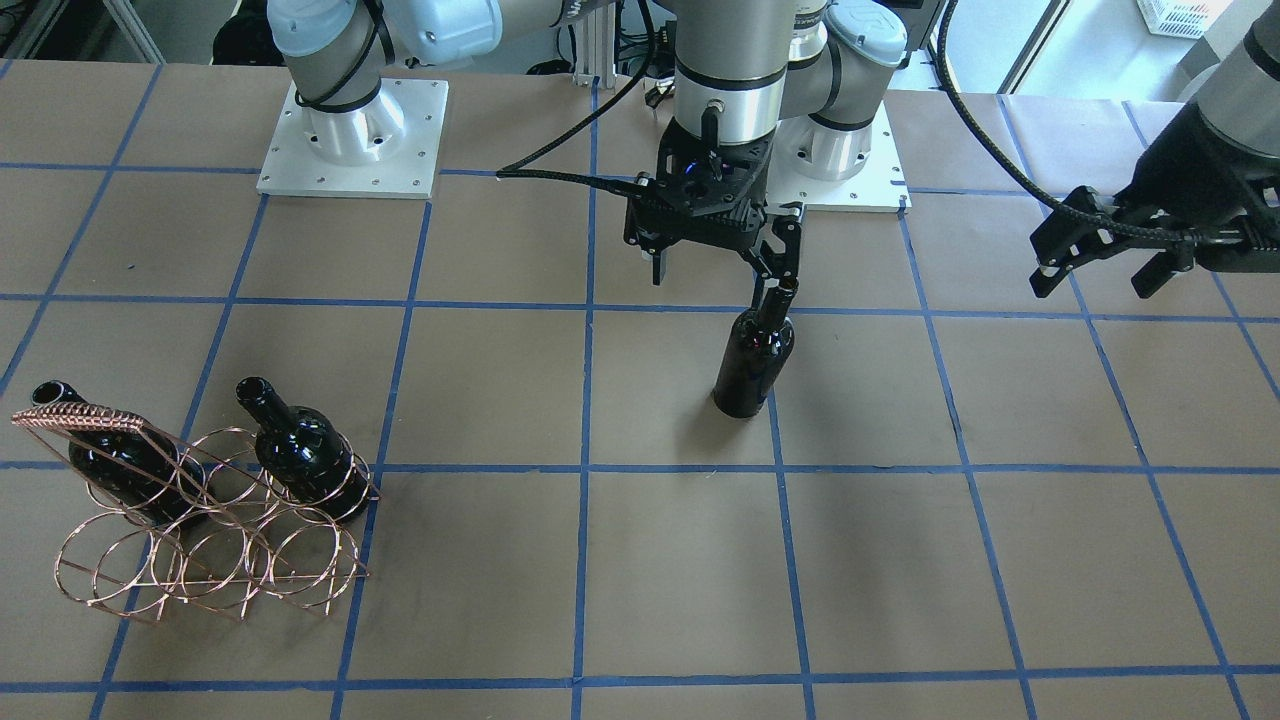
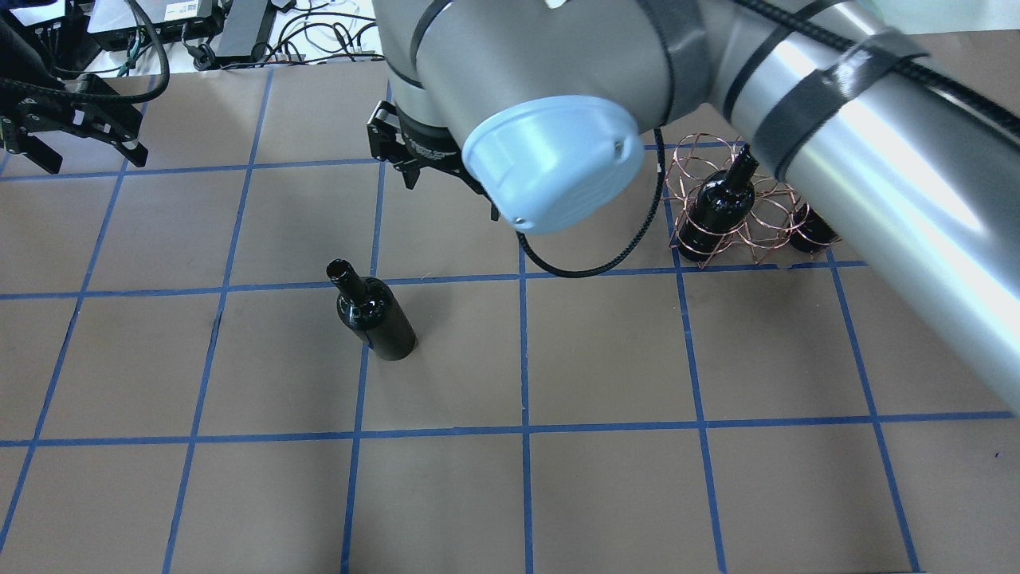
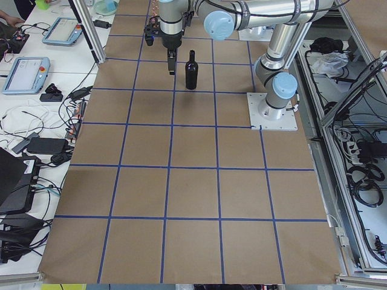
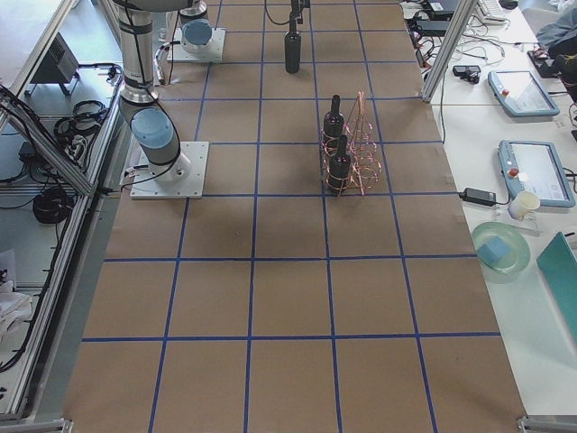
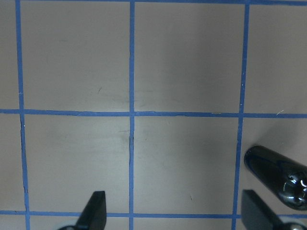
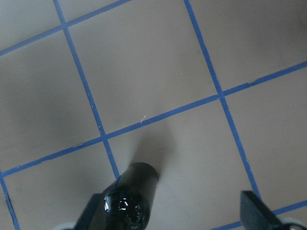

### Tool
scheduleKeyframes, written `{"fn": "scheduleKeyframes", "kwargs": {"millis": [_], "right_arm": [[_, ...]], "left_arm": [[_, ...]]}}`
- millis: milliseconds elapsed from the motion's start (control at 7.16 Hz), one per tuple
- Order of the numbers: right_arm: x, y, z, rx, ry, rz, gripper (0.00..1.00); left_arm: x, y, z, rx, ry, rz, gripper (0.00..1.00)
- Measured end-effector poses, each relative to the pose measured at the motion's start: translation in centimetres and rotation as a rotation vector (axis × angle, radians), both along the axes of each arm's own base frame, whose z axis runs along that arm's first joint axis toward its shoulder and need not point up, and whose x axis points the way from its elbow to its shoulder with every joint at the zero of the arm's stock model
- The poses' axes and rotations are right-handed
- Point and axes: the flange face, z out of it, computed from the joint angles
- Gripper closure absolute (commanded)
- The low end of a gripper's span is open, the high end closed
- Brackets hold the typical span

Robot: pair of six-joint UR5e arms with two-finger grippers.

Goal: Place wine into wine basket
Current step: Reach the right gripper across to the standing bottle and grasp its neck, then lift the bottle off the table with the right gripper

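One wine bottle [image 1: 752, 362] stands upright on the table near the middle; it also shows in the overhead view [image 2: 373, 315]. My right gripper [image 1: 720, 275] is open and hangs just above it, with one finger [image 1: 783, 255] about a hand's width from the bottle's mouth. In the right wrist view the bottle [image 6: 130, 196] sits just inside one fingertip of the gripper [image 6: 175, 213], not gripped. The copper wire wine basket [image 1: 215, 560] stands far off with two other bottles [image 1: 305, 455] [image 1: 105, 455] lying in it. My left gripper [image 1: 1097, 283] is open and empty, off to the side.
The table is brown paper with a blue tape grid. Two white base plates [image 1: 350, 150] sit at the robot's edge. In the overhead view my right arm's elbow [image 2: 550, 159] hides much of its gripper and part of the basket [image 2: 721, 171].
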Motion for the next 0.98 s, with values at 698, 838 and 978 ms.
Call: {"fn": "scheduleKeyframes", "kwargs": {"millis": [698,838,978], "right_arm": [[6.4,0.9,-4.6,-0.018,-0.019,0.043,0.11],[6.7,1.1,-5.0,-0.015,-0.016,0.056,0.14],[7.0,1.5,-5.4,-0.008,-0.013,0.066,0.18]], "left_arm": [[0.0,0.0,-0.3,0.005,0.002,-0.001,0.00],[0.0,0.0,-0.4,0.008,0.003,-0.001,0.00],[0.0,0.0,-0.5,0.009,0.003,-0.001,0.00]]}}
